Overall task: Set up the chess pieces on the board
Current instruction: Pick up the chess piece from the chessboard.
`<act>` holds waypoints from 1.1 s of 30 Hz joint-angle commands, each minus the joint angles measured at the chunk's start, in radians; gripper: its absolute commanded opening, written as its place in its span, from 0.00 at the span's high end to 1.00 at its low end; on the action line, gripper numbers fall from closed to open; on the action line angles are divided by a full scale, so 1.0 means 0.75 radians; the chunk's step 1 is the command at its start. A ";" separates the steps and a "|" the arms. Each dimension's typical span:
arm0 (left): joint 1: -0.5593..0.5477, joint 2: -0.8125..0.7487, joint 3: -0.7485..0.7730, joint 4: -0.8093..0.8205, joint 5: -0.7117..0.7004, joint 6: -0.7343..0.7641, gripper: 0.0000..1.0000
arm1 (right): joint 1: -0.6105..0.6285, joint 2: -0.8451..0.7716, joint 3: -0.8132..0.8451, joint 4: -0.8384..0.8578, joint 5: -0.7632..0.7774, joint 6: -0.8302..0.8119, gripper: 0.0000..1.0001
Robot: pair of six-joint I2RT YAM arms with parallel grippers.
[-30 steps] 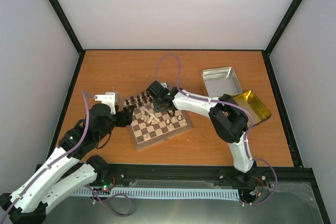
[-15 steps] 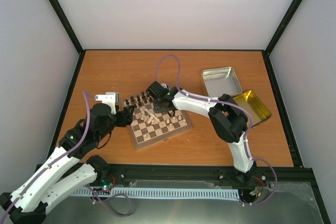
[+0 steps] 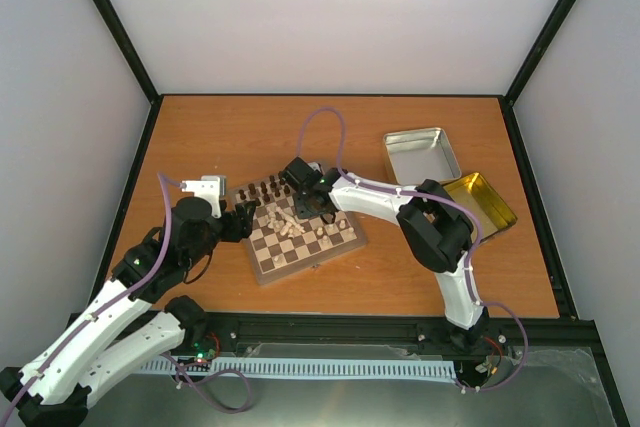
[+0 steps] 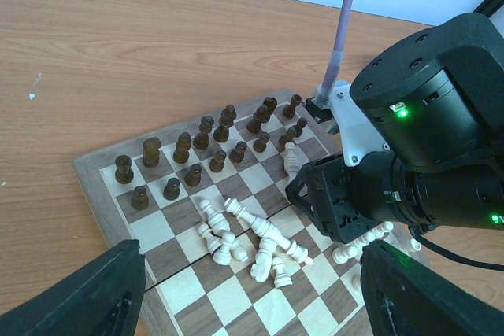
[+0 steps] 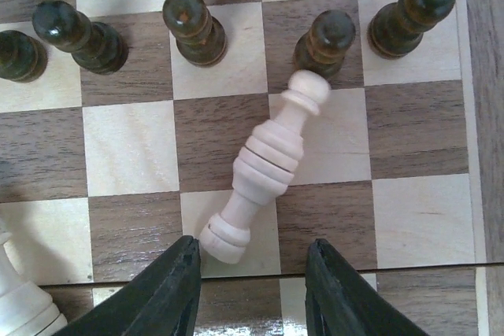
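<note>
The board lies mid-table, also seen with its rim in the left wrist view. Dark chessmen stand along its far rows. Several pale chess pieces lie tumbled in a heap at the centre, and a few more stand by the near right edge. One pale piece lies on its side near the board's middle seam, below dark pieces. My right gripper is low over it and open, its left finger beside the piece's base. My left gripper hovers wide open at the board's left edge.
A silver tin and a gold tin half sit at the right of the table. Black frame rails border the table on all sides. The right arm reaches across the board's far right corner.
The right gripper's jaws have narrowed a little and it has shifted slightly over the board. The left arm has not moved.
</note>
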 commanded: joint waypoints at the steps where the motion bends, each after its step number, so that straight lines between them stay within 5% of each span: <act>1: 0.004 -0.001 0.004 0.022 0.002 -0.007 0.24 | -0.003 -0.004 -0.014 -0.024 0.008 0.024 0.63; 11: 0.004 0.001 0.004 0.024 0.004 -0.008 0.24 | -0.003 -0.015 0.044 -0.004 0.049 0.019 0.56; 33: 0.004 0.004 0.004 0.020 -0.001 -0.007 0.24 | -0.012 0.059 0.053 -0.011 0.103 0.014 0.84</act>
